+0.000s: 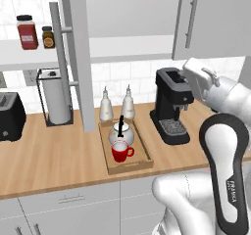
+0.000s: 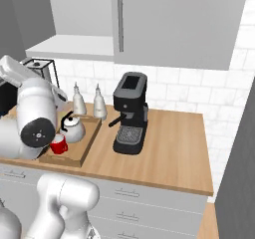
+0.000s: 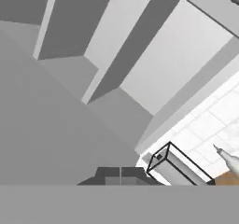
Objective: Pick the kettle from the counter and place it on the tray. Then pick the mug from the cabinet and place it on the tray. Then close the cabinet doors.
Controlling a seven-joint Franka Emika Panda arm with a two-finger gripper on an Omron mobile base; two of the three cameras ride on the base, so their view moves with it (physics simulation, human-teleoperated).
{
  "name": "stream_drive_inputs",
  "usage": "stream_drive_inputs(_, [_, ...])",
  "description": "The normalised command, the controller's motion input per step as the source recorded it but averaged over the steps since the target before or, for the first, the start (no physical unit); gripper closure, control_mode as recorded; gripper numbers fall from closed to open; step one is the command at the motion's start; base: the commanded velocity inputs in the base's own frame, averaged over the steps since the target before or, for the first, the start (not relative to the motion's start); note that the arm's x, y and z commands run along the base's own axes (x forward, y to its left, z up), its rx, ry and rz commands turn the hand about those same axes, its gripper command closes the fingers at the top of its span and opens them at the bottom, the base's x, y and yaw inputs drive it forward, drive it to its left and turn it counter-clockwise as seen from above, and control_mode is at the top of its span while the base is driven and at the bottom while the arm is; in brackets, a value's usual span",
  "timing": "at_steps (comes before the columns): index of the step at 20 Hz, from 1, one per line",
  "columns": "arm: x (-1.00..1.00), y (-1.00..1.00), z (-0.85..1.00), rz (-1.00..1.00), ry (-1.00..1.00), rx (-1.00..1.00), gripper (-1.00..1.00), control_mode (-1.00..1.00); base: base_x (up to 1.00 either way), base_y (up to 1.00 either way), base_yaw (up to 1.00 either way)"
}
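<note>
kettle [image 1: 120,132] sits on the tray [image 1: 143,149], at its far end, black handle upright. red mug [image 1: 120,152] also on the tray, just in front of the kettle and touching or nearly touching it, loop handle toward the right in the left base view. tray lies on the wooden counter [image 1: 54,155], between the open left cabinet door [image 1: 78,58] and the black coffee machine [image 1: 170,105]. two pale bottles [image 1: 116,104] stand just behind the tray. cabinet [image 1: 122,13] left door swung out toward the camera, right door [image 1: 211,21] looks flat and closed. white shelf [image 1: 132,47] inside looks bare. paper towel holder [image 1: 55,98] and toaster [image 1: 11,115] further left, two jars [image 1: 34,32] on an open shelf. gripper [image 3: 120,175] fingertips pressed together, holding nothing, facing the grey cabinet surfaces in the hand view.
</note>
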Motion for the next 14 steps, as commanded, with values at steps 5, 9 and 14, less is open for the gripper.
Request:
stream_drive_inputs(5, [-0.8, 1.0, -0.06, 0.0, 0.0, -0.25, 1.0, -1.0, 0.0, 0.0, 0.0])
stream_drive_inputs(9, [-0.39, 0.85, -0.28, 0.22, 0.07, -0.2, 1.0, -1.0, 0.0, 0.0, 0.0])
stream_drive_inputs(14, [-0.05, 0.61, -0.13, -0.07, -0.1, -0.03, 1.0, -1.0, 0.0, 0.0, 0.0])
